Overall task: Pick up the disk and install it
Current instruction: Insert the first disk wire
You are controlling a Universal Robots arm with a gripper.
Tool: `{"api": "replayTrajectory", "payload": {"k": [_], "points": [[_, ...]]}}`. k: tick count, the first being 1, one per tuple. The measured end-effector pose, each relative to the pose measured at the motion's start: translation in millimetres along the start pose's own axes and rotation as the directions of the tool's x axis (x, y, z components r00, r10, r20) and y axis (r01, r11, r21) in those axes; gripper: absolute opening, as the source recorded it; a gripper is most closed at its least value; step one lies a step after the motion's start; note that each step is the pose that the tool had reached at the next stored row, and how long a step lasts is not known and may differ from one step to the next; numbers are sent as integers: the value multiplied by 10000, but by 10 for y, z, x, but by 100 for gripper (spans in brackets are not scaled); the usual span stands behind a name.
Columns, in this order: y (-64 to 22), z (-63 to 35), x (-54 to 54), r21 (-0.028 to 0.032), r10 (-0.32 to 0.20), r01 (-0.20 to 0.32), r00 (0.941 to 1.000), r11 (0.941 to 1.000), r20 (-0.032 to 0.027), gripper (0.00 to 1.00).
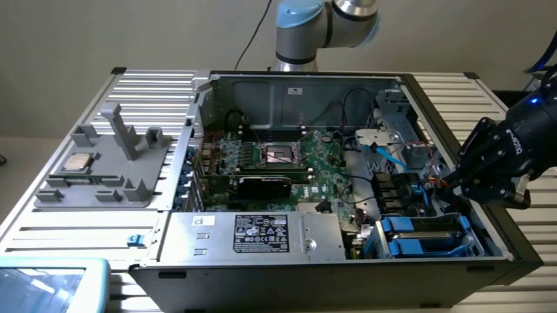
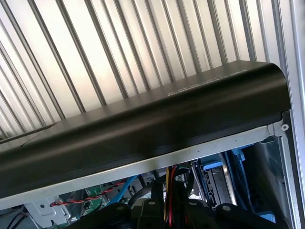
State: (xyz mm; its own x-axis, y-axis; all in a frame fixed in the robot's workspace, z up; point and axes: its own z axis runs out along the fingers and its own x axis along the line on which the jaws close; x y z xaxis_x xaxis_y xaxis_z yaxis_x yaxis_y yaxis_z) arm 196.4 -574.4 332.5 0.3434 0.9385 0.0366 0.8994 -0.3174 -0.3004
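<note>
Disk: we took the flat silver-grey metal hard drive with blue plastic rails (image 1: pixel 424 236) for the disk. It lay in the bay at 5 o'clock of the open black computer case (image 1: pixel 331 279), its label hidden.
Gripper: the black gripper (image 1: pixel 470 186) hung near the bay, at 3 o'clock of the case. It stood slightly open, but we could not tell whether it held anything.
Doing it well: we judged a level, square hold on the metal body safest, leaving the rails free.
Far side: the grey plastic fixture (image 1: pixel 104 179) with the small square silver chip (image 1: pixel 80 161) sat at 9 o'clock, well apart.
Front: the large silver box with black label (image 1: pixel 252 235) sat at 6 o'clock.
Obstacles: the red, yellow and black cables (image 2: pixel 169 191) ran near the bay and could snag.
</note>
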Motion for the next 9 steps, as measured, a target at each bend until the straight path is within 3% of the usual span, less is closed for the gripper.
{"api": "replayTrajectory", "payload": {"k": [9], "points": [[-1, 0, 0, 0, 0, 0, 10000, 10000, 0, 17]]}}
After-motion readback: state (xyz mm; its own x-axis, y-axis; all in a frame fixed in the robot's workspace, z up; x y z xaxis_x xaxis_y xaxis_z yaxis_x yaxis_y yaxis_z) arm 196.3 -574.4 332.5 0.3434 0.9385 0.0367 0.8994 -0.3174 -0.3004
